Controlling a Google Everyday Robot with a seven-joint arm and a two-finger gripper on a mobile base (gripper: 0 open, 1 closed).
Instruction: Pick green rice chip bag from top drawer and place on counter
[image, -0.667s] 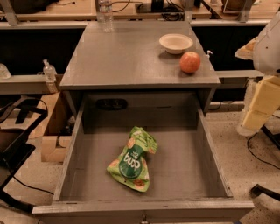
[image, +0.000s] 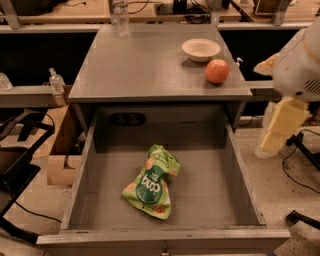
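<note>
The green rice chip bag (image: 149, 184) lies crinkled on the flat bottom of the open top drawer (image: 210, 185), a little left of its middle, logo side up. The grey counter (image: 145, 65) is the cabinet top above the drawer. A white and cream part of my arm (image: 292, 85) shows at the right edge, beside the cabinet and above the floor. The gripper itself is in view.
On the counter stand a white bowl (image: 201, 49) and a red-orange apple (image: 217, 71) at the back right, and a clear bottle (image: 119, 14) at the back left. A cardboard box (image: 60, 150) and a black chair (image: 20, 165) are left of the drawer.
The arm at the right edge has shifted a little left and down towards the cabinet. The bag and the drawer have not moved.
</note>
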